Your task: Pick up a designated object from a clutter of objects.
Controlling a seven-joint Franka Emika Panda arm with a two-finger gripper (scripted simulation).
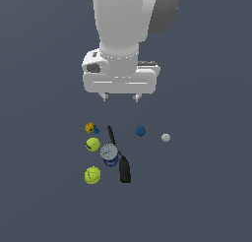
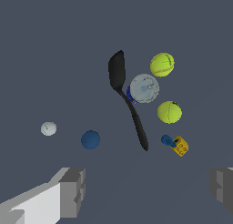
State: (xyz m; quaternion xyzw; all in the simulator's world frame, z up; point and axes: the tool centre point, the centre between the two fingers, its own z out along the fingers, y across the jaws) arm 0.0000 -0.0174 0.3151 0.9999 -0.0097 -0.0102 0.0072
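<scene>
Grey floor (image 1: 39, 187): two yellow-green balls (image 1: 92, 144), one orange block (image 1: 89, 128), one blue ball (image 1: 141, 131)

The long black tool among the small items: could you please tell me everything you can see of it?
The long black tool looks like a spatula: a broad, rounded matte-black blade tapering into a thin, slightly curved handle. It lies flat on the dark surface. The grey-blue disc sits against or overlaps its handle; I cannot tell which. The gripper hangs above, apart from it.

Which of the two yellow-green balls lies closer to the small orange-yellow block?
The yellow-green ball beside the grey-blue disc, just below the orange-yellow block in the exterior view. The other yellow-green ball lies further away, level with the black tool's broad end.
</scene>
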